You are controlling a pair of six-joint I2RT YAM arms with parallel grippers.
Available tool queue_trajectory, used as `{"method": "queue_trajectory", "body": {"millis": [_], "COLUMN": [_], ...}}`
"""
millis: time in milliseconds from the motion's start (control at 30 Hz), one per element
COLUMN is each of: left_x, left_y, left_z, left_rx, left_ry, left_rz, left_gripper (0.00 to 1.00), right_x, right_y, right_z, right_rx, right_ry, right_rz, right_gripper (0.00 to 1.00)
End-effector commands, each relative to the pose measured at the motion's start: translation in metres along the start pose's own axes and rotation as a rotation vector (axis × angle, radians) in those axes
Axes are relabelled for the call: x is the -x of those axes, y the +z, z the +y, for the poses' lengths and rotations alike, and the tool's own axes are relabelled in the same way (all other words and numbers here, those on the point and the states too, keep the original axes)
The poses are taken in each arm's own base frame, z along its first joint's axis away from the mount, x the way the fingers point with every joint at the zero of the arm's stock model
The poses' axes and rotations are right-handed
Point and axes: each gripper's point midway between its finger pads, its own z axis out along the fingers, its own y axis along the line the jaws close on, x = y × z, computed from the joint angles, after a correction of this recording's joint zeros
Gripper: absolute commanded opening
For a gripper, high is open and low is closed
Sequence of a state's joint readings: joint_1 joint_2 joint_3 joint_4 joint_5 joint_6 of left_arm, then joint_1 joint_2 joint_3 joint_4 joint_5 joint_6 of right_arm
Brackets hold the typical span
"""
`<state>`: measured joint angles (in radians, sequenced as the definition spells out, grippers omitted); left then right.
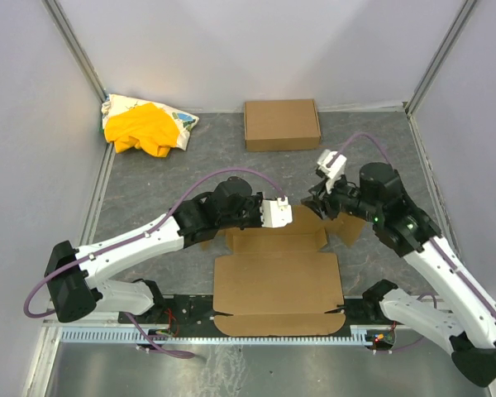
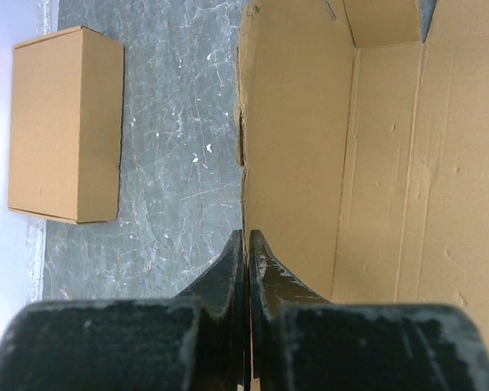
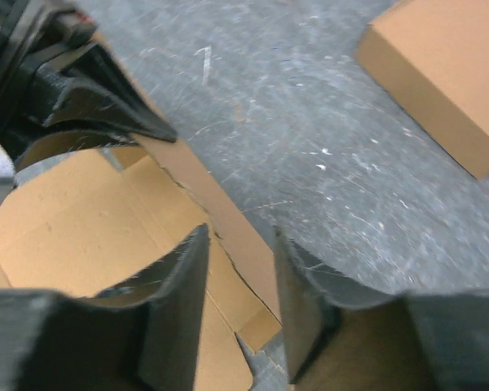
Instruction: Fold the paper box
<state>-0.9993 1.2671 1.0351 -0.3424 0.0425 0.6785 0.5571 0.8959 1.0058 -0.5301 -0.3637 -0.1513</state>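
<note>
The gray, scuffed table (image 1: 364,149) is enclosed on its left, far and right edges by pale walls (image 1: 231,50) set in metal framing. A wide band of bare surface is left across the middle and along the right edge.

The paper box (image 1: 277,285) is laid open at the middle of the near edge, between the two arm bases. Its broad panels are flat and its far panel is raised as a low wall with ragged, notched edges. One side flap is seen sticking out at the far right corner of the sheet.

A closed brown carton (image 1: 282,124) is placed against the far edge, right of centre, well apart from the paper box. A yellow cloth bundle (image 1: 145,128) is tucked into the far left corner.

The left gripper (image 2: 246,236) is reached in from the left over the far panel. Its jaws are clenched together, with the upper edge of the raised wall running straight into the slit between them.

The right gripper (image 3: 240,240) is held at the far right corner of the paper box. Its jaws are parted, and the cardboard edge strip is seen in the gap between them. Whether either finger touches the strip cannot be told.
</note>
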Motion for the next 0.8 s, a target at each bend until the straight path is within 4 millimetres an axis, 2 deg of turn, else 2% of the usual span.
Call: {"method": "queue_trajectory", "body": {"millis": [0,133,233,333,533,767], "left_x": [-0.005,-0.008,-0.008,-0.006,-0.005,-0.006], "left_y": [-0.002,-0.005,-0.008,-0.01,-0.011,-0.008], "left_z": [-0.013,-0.017,-0.018,-0.02,-0.019,-0.02], "left_rx": [-0.036,-0.037,-0.035,-0.043,-0.042,-0.048], "left_ry": [-0.061,-0.068,-0.073,-0.078,-0.078,-0.075], "left_rz": [0.017,0.014,0.008,-0.003,-0.01,-0.004], "left_gripper": [0.03,0.03,0.03,0.03,0.03,0.03], "right_x": [0.009,-0.023,-0.053,-0.071,-0.089,-0.106], "right_y": [-0.025,-0.048,-0.064,-0.06,-0.061,-0.082], "right_z": [-0.049,-0.084,-0.095,-0.087,-0.077,-0.071], "right_rx": [-0.35,-0.659,-0.82,-0.8,-0.775,-0.804], "right_ry": [0.162,0.361,0.45,0.487,0.511,0.506], "right_rz": [-0.024,0.11,0.23,0.265,0.323,0.374], "right_gripper": [0.39,0.41,0.43,0.44,0.44,0.46]}}
